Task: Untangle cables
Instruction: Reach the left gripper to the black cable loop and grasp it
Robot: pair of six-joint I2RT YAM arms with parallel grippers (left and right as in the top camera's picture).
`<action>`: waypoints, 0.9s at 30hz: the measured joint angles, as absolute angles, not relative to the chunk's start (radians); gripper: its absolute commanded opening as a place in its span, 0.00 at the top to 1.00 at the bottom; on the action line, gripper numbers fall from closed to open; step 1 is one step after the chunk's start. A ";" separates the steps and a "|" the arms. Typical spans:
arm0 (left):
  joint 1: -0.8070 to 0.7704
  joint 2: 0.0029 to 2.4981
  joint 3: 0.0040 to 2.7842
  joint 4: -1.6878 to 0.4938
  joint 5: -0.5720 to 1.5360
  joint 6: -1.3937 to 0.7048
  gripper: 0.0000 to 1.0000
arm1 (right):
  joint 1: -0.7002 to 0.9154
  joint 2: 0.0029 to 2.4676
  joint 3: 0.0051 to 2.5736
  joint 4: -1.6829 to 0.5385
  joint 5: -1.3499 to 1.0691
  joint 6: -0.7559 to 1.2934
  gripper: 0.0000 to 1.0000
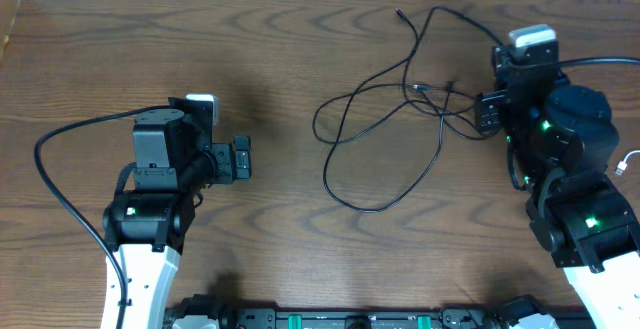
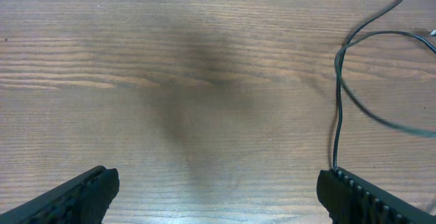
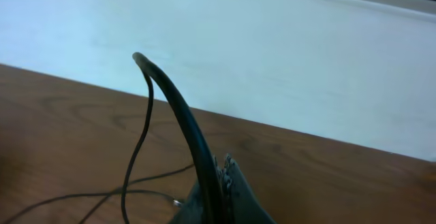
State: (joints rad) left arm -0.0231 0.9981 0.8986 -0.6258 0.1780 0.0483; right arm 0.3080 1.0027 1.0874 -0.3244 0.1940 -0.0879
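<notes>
The thin black cord (image 1: 440,139) sprawls in loops on the brown wooden bench (image 1: 300,49), right of centre. Our right gripper (image 1: 487,116) clamps its jaws on the cord's right side. Our left gripper (image 1: 240,157), jaws apart, sits well apart, leftward.

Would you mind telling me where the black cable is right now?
In the overhead view, the black cable sprawls in loops on the table, right of centre, one strand pinched in the right end effector.

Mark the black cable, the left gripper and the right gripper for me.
black cable (image 1: 378,210), overhead view, bottom of its lower loop.
left gripper (image 2: 218,178), left wrist view, midway between its open fingers.
right gripper (image 3: 219,173), right wrist view, where its fingers close on the cable.
</notes>
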 measured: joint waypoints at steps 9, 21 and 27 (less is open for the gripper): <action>-0.023 0.998 0.899 -0.626 0.178 0.048 0.02 | 0.278 1.016 1.087 -0.267 0.222 -0.087 0.99; -0.023 0.998 0.899 -0.626 0.178 0.048 0.02 | 0.271 1.016 1.087 -0.226 0.223 -0.031 0.99; -0.023 0.998 0.899 -0.626 0.178 0.048 0.02 | 0.265 1.025 1.087 -0.274 0.222 -0.009 0.99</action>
State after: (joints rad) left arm -0.0231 0.9981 0.8986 -0.6258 0.1780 0.0483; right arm 0.2653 1.0248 1.0874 -0.2741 0.2222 -0.0090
